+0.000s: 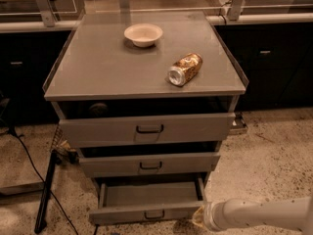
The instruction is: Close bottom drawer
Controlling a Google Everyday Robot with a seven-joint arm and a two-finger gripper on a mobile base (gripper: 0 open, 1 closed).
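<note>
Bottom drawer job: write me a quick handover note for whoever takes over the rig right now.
Gripper: low near the floor, at the right end of the bottom drawer front. Contact cannot be told.
Bottom drawer: pulled well out and looks empty inside.
Done: the approach only; the drawer is not yet closed.
Left: push the front in until it sits under the middle drawer.
</note>
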